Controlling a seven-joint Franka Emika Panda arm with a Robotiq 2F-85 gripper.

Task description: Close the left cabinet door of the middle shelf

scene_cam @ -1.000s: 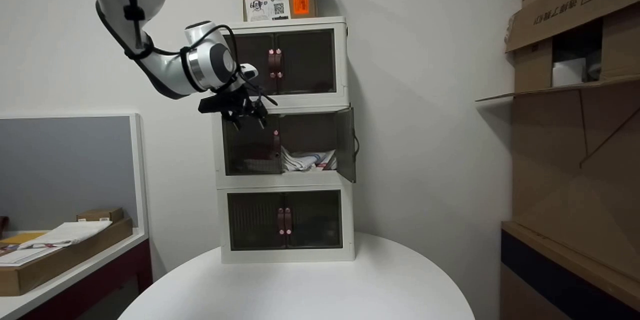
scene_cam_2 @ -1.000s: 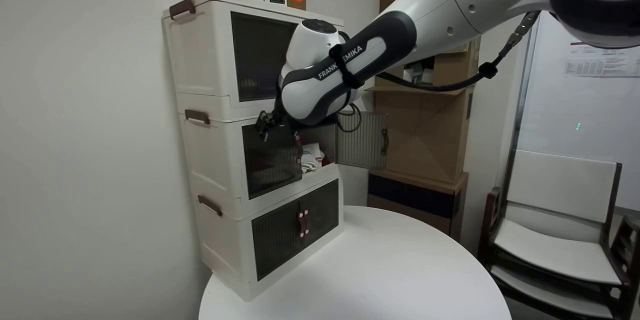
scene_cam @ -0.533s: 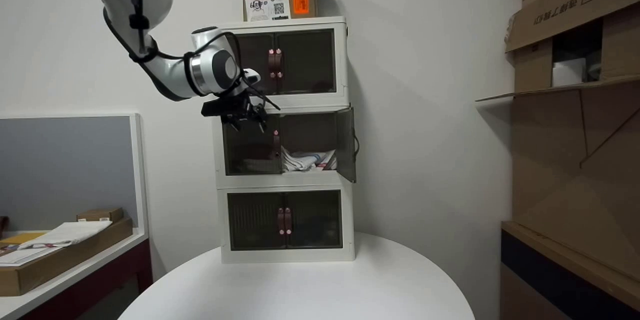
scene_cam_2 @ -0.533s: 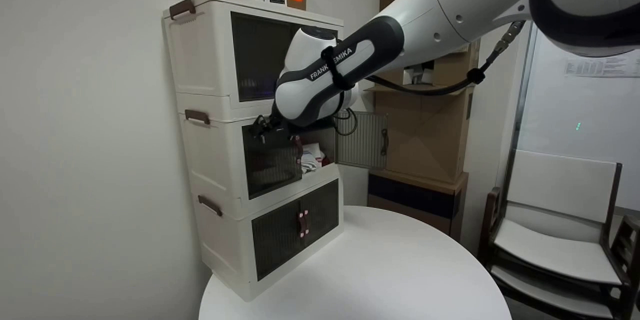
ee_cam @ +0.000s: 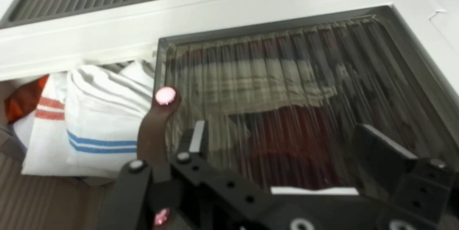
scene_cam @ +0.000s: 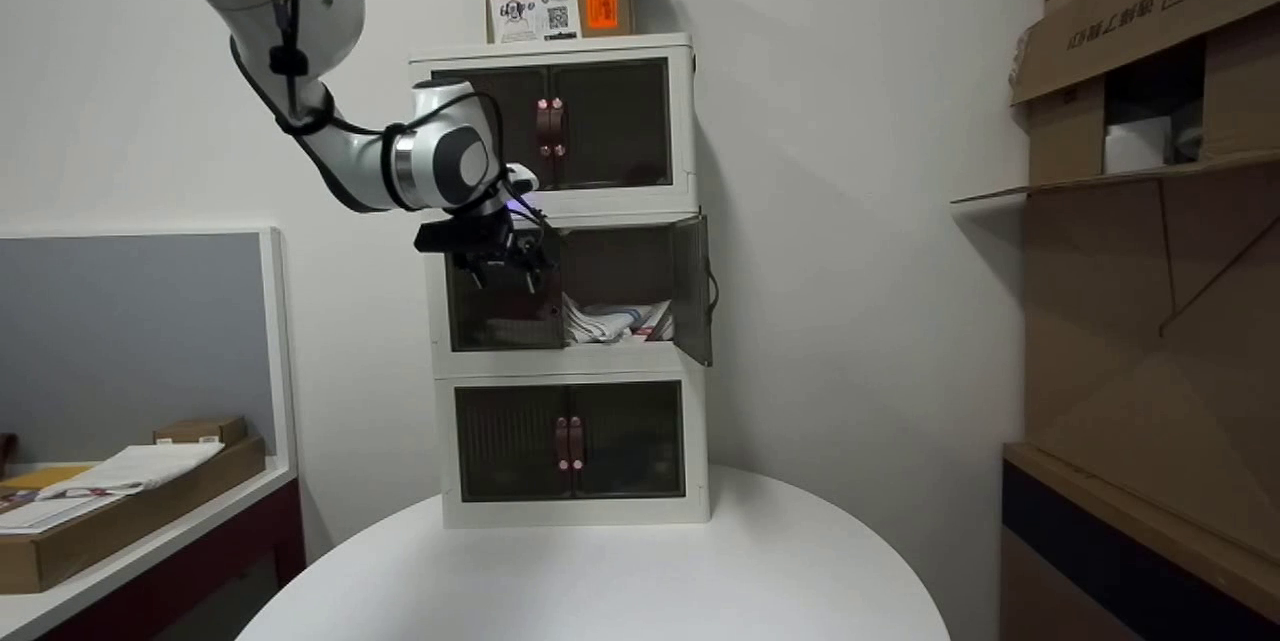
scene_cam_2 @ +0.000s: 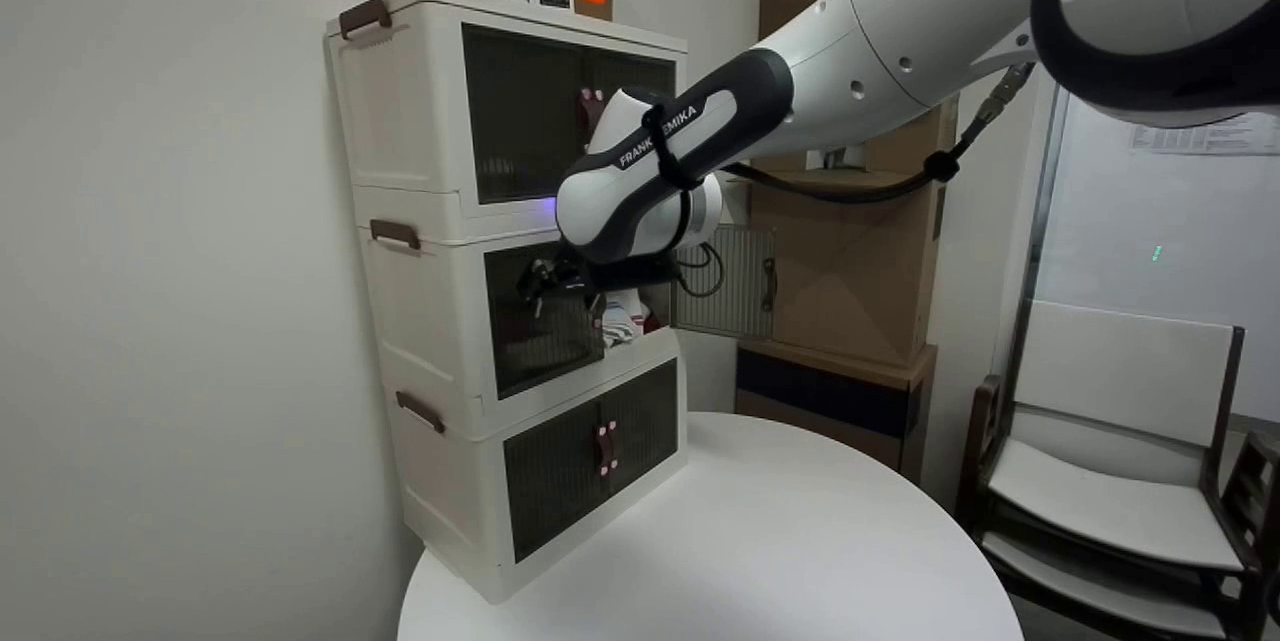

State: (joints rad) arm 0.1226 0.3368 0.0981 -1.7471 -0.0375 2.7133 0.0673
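In an exterior view, the white, black-trimmed robot arm [scene_cam: 355, 166] slopes down from upper left to a black two-fingered gripper [scene_cam: 504, 278] aimed downward; in the wrist view its fingers [ee_cam: 376, 156] stand wide apart. Behind it, well above the round white tabletop [scene_cam: 600, 581], the dark, ribbed left cabinet door [scene_cam: 503, 319] fills the left half of the white box-shaped middle shelf [scene_cam: 560, 362]: flat in its frame, facing outward, long axis upright, curved brown handle [ee_cam: 152, 133] at its inner edge. Whether it touches the gripper I cannot tell. Folded white striped cloths [scene_cam: 605, 323] lie in the open half; the dark right door [scene_cam: 692, 291] juts outward, then pale wall [scene_cam: 850, 271] leaves room before brown cardboard boxes [scene_cam: 1120, 351].
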